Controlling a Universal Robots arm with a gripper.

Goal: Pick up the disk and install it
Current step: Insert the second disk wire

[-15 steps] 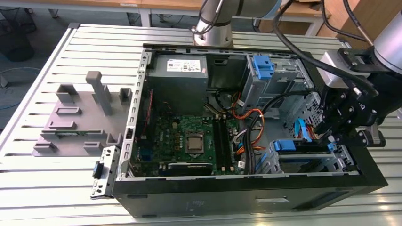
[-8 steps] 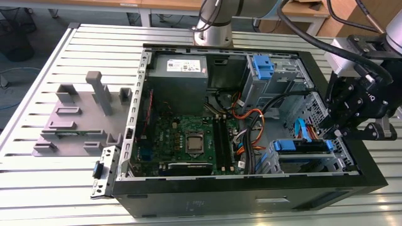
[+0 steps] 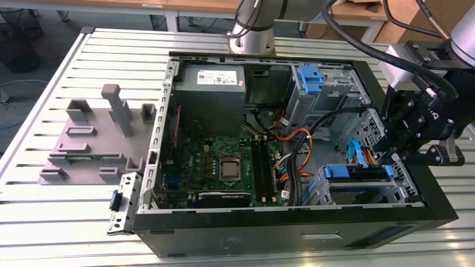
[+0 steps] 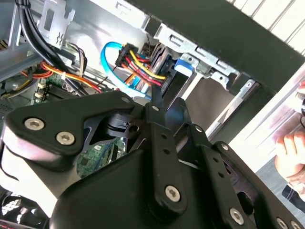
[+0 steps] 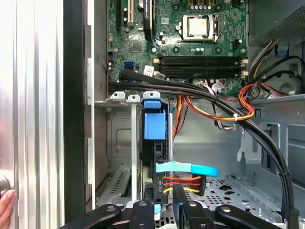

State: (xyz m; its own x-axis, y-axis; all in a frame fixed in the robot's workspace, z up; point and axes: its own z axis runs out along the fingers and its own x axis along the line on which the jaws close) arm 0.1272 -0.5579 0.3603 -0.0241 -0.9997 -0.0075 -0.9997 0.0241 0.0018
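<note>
From the first wrist view I look past my end effector (image 5: 164,210), whose black linkages sit along the bottom edge with the fingers drawn close together around the rear end of the disk (image 5: 155,143). I read it as clamped on the disk, though the contact itself is partly hidden. The disk stands on edge in a metal drive bay (image 5: 121,143), its blue carrier bracket facing me, just left of centre. A light blue data cable (image 5: 188,168) and a red, orange and yellow power lead (image 5: 183,183) reach its rear end, just above the fingers. Beyond the bay a thick black cable bundle (image 5: 200,93) crosses the frame, and past that lies the green motherboard (image 5: 190,43) across the top. A person's fingertip (image 5: 5,201) shows at the lower left edge.

In the second wrist view the end effector's black body (image 4: 143,157) covers the lower half, with the same coloured leads (image 4: 140,64) plugged in above it.

In the exterior view the end effector (image 3: 404,153) hangs at the right side of the open computer case (image 3: 297,233), by the right-hand end of the disk (image 3: 356,171), which sits in the bay at the case's lower right. A lone blue bracket (image 3: 312,78) sits in the upper bay. A grey fixture (image 3: 97,139) stands on the slatted bench (image 3: 44,222) at the left.
</note>
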